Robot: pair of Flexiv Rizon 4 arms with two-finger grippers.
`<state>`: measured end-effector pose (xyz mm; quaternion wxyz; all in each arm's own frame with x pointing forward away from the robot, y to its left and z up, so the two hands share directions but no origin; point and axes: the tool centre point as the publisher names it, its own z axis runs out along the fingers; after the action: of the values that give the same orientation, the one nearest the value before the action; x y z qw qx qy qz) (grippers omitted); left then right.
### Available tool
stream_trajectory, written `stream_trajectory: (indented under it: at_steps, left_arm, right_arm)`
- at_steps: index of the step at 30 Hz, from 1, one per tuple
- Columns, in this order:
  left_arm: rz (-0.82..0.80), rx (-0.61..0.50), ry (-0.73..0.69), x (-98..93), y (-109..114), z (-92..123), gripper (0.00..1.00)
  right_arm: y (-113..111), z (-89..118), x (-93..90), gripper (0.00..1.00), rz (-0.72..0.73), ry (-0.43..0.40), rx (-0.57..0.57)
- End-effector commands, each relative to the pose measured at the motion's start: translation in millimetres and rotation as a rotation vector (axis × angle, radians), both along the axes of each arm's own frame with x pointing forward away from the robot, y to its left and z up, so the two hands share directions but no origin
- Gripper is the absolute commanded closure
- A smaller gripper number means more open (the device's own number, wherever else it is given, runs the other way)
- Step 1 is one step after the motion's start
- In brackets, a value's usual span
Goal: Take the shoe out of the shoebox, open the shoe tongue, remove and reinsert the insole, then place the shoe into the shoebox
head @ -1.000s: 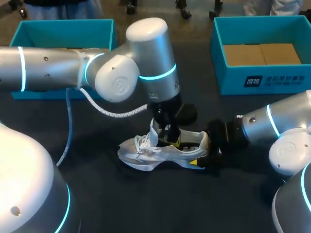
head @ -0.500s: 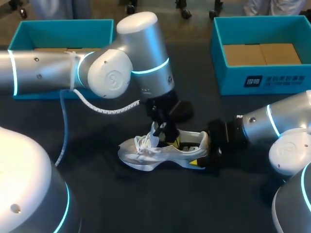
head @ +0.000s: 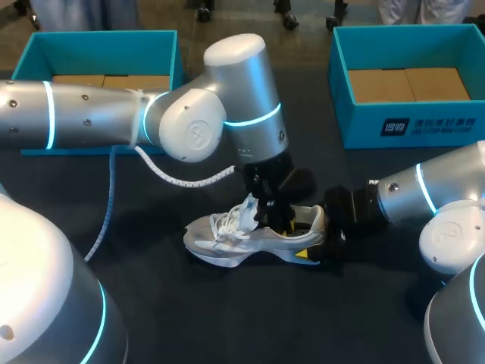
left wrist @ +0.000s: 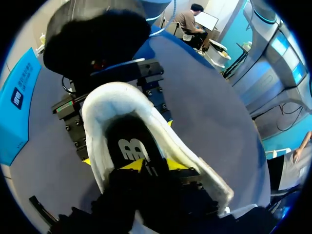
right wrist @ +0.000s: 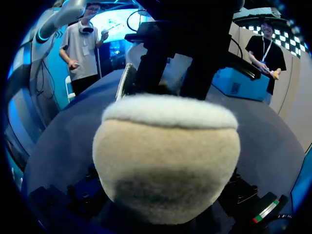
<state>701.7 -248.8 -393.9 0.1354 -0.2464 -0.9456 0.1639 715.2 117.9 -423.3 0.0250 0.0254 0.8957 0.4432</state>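
Black table (head: 227, 318): 2 teal shoeboxes (head: 356, 125) w/ cardboard liners (head: 405, 83), shoe (head: 227, 231) outside.

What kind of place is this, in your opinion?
Probably a robotics laboratory bench, not a shop: two robot arms are at a dark table, the right pincer holds a white shoe by its heel, and two teal shoeboxes stand at the far edge.

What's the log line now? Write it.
shoe: on table, unboxed | left gripper: inside shoe | right gripper: shut on shoe

Left gripper (head: 279, 220) points down, right gripper (head: 318, 236) clamped sideways
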Motion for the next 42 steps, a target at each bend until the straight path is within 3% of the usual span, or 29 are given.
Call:
stream_trajectory:
  at_steps: [1, 5, 11, 23, 29, 34, 36, 42]
  left_arm:
    - [-0.005, -0.006, -0.003, 0.0, 1.4, -3.0, 0.65]
    - [0.001, -0.015, -0.012, -1.6, 5.9, 1.2, 0.65]
    - [-0.02, -0.028, -0.014, -7.0, 8.2, 7.0, 0.56]
    - [-0.036, 0.016, -0.034, -9.2, -4.3, -19.8, 0.56]
    - [-0.007, 0.034, -0.156, -5.4, -9.2, -34.5, 0.56]
    - [0.019, 0.058, -0.215, 2.7, -12.1, -47.8, 0.75]
    - [0.033, 0.061, -0.222, 5.9, -11.4, -50.7, 1.0]
    - [0.046, 0.078, -0.24, 13.0, -6.0, -52.0, 1.0]
  right_arm:
    - [0.8, -1.4, -0.8, 1.0, -0.001, -0.001, -0.004]
    - [0.8, -1.4, -0.8, 1.0, -0.001, -0.001, -0.004]
    - [0.8, -1.4, -0.8, 1.0, -0.001, -0.001, -0.004]
    - [0.8, -1.4, -0.8, 1.0, -0.001, -0.001, -0.004]
    - [0.8, -1.4, -0.8, 1.0, -0.001, -0.001, -0.004]
    - [0.8, -1.4, -0.8, 1.0, -0.001, -0.001, -0.004]
    - [0.8, -1.4, -0.8, 1.0, -0.001, -0.001, -0.004]
    - [0.8, -1.4, -0.8, 1.0, -0.001, -0.001, -0.004]
